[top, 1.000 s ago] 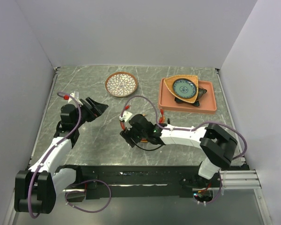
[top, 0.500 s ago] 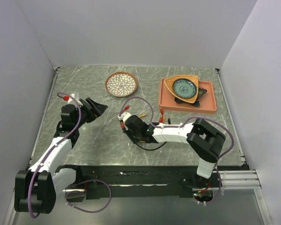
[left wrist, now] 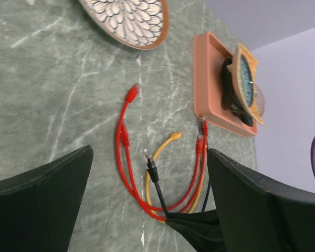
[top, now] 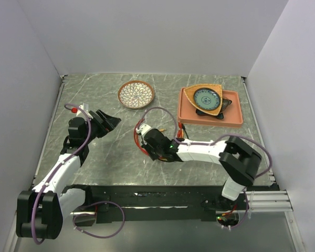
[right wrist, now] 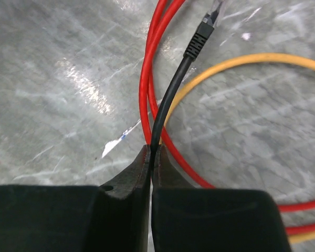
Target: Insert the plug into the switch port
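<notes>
Right gripper (right wrist: 150,157): fingers pressed together, pinching the black cable (right wrist: 169,97) a short way behind its plug (right wrist: 199,38). The plug rests on the table (top: 94,89) off the near-left corner of the tray (top: 236,122), among loops of red cable (right wrist: 146,79) and yellow cable (right wrist: 241,62). The salmon tray holds a tilted triangular dish (top: 206,98) with a teal centre, and a black object (top: 227,103) lies largely hidden under that dish. A round petal-patterned bowl (top: 136,94) sits left of the tray. The table is grey-green marble, enclosed by plain pale walls (top: 157,37) on three sides. The right arm stretches low and leftward from its folded elbow on the tray's near side. The left arm stands raised far left of the tray, and the left gripper (left wrist: 149,155), jaws spread wide, faces the tray.
</notes>
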Controlling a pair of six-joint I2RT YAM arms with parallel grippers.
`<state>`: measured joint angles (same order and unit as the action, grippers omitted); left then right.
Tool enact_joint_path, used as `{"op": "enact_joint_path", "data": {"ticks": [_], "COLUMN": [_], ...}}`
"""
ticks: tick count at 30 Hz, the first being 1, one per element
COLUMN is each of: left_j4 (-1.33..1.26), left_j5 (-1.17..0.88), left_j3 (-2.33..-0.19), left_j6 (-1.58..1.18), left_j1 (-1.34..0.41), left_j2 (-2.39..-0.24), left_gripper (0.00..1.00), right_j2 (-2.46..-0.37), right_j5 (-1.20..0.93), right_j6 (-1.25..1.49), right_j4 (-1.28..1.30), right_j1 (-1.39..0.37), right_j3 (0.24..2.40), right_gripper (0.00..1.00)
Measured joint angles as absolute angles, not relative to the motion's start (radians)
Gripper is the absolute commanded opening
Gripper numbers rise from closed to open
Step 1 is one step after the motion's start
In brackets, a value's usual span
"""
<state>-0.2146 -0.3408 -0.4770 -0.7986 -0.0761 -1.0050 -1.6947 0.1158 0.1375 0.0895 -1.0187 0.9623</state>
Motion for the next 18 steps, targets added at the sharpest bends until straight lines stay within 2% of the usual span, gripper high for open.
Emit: {"op": "enact_joint_path", "data": {"ticks": [7,18], "left_j4": [-0.329,-0.489], "left_j5": [-0.421,-0.492], "left_j3": [-0.438,-0.435], "left_j6": [-0.836,-0.885], "left_j1": [-0.099,-0.296], "left_j2": [-1.005,-1.060], "left_gripper": [0.96,0.97], "right_j2": [-1.525,-1.336], "right_j5": [0.081,-0.150], "right_j6": [0.138,0.125], "right_j4": [0.051,-0.072], "right_j1": [-1.012,-0.982], "right_j3": [0.911,0.809], "right_gripper": [0.00,0.00]}}
